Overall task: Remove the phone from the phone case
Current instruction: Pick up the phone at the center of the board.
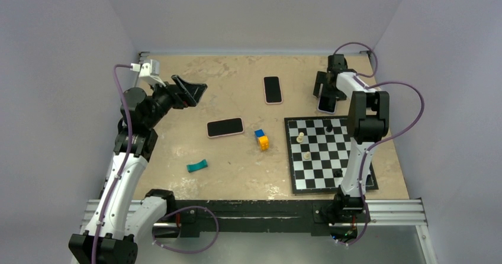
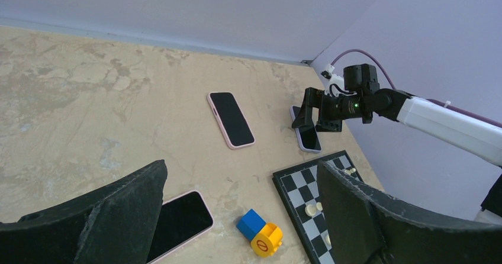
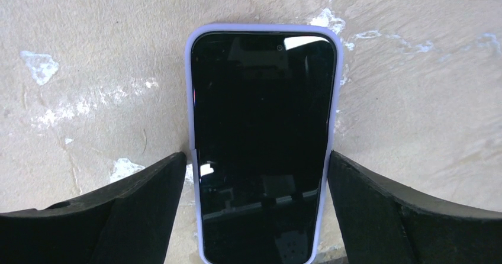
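Right gripper [image 3: 256, 157] down at the far right, just past the chessboard [image 1: 328, 154], jaws apart and flanking the phone [image 3: 260, 139], not clamped yet. Still fully seated in its lilac phone case [image 3: 260, 28], flat on the table [image 1: 237, 86]. Basically nothing done so far, with gripping and peeling out all left.

The left arm [image 1: 121, 181] and right arm [image 1: 354, 163] share white tubular links and chunky black joints, each with a loose purple cable [image 1: 116, 89]. The left pincer [image 2: 241, 175] and right pincer [image 3: 257, 157] have broad, matte-black wedge fingers [image 3: 118, 216]. A small white block [image 1: 151, 70] sits on the left wrist.
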`<action>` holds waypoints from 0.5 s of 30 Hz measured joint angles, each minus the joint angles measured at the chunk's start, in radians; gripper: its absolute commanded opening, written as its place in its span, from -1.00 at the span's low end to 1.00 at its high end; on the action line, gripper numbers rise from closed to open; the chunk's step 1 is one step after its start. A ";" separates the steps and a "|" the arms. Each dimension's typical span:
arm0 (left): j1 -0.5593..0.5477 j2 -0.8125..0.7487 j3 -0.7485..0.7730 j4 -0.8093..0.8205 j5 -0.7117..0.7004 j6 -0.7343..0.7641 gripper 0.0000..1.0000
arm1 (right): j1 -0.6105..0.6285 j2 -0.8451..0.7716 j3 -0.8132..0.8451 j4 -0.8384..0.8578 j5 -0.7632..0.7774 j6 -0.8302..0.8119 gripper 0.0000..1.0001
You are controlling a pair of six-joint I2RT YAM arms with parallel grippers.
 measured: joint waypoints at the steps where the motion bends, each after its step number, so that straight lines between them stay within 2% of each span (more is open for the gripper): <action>1: 0.000 0.000 0.000 0.001 0.000 0.000 1.00 | -0.010 0.003 0.003 -0.002 -0.020 0.003 0.68; 4: -0.002 0.004 0.000 0.002 0.000 -0.001 0.99 | -0.028 0.022 0.032 -0.020 -0.054 0.002 0.49; 8: -0.005 0.026 0.000 0.002 0.004 -0.011 0.96 | -0.032 0.036 0.061 -0.045 -0.058 -0.006 -0.20; 12: -0.021 0.042 0.000 0.002 0.007 -0.017 0.96 | -0.035 0.033 0.063 -0.049 -0.069 -0.013 -0.65; 14: -0.032 0.043 0.000 0.001 0.007 -0.017 0.95 | -0.035 0.018 0.041 -0.023 -0.077 -0.015 -1.00; 15: -0.038 0.044 0.000 0.001 0.006 -0.016 0.95 | -0.035 0.004 0.018 -0.001 -0.082 -0.017 -1.00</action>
